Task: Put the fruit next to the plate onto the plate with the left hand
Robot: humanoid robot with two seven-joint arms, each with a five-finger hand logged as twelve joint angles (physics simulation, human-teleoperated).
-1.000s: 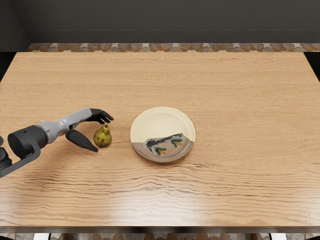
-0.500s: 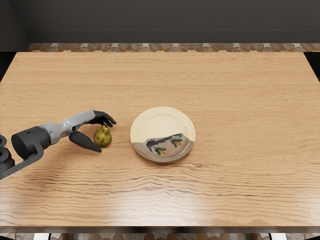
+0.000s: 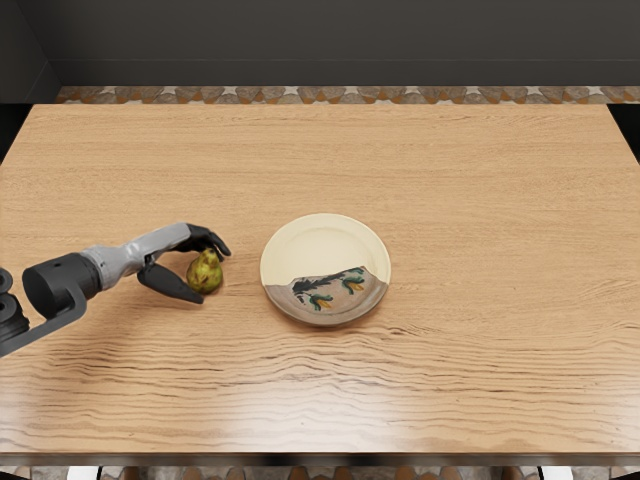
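Between the thumb and curled fingers of my left hand [image 3: 185,262] sits the pear [image 3: 205,273], not yet clasped, resting on the table [image 3: 450,180]. Just right of my fingertips lies the plate [image 3: 320,245], apart from the pear.

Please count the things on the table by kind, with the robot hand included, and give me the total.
pear: 1
plate: 1
left hand: 1
Total: 3
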